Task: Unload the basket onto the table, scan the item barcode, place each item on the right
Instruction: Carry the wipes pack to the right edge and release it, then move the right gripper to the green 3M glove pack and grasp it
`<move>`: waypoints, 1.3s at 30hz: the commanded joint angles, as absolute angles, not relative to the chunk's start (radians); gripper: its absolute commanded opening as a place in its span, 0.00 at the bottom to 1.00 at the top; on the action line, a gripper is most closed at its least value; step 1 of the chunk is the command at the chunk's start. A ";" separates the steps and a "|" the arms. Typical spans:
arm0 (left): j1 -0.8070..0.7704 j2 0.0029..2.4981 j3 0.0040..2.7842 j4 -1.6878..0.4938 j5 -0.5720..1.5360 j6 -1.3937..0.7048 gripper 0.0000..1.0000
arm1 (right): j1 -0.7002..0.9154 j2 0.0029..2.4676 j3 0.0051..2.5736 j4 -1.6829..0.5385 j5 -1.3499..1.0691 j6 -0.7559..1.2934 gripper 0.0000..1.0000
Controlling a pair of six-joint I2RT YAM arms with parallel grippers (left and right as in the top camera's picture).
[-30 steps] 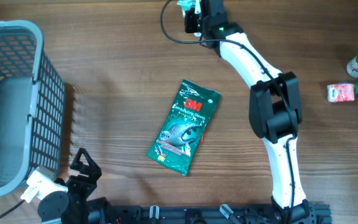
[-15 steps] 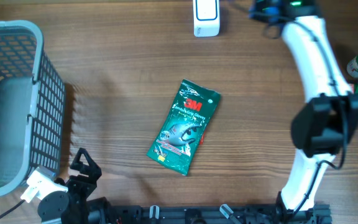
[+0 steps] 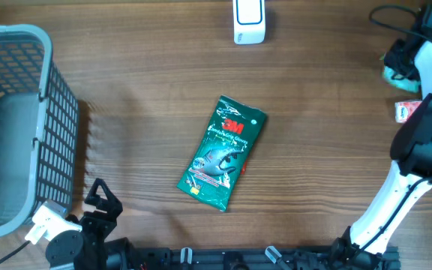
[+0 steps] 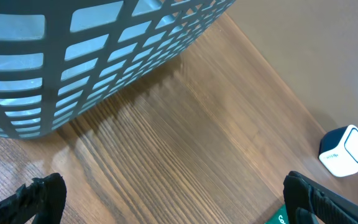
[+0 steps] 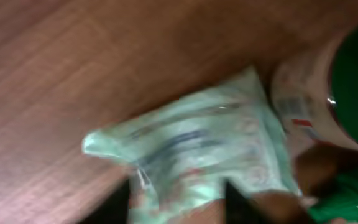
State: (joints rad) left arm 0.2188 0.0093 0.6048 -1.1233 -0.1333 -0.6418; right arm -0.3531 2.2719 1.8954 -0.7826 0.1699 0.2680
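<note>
Packet [image 3: 222,152] reads 3M (green, lying flat).

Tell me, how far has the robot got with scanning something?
A pale packet looks scanned already: it has been held up to the white scanner at the table's far edge. In hand: the right gripper is over that pale packet beside a green-lidded jar, but the view is too blurred to show a grip. The left gripper hangs open and empty. Left to do: finish putting the packet down.
</note>
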 commanded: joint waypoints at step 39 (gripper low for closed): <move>0.221 0.007 0.603 -1.122 -0.146 -0.648 1.00 | 0.734 2.154 1.645 -0.979 -0.006 1.129 0.99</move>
State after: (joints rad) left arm 0.2188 0.0093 0.6048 -1.1233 -0.1333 -0.6418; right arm 0.7383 2.1227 1.6447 -0.9817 -0.0727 1.0515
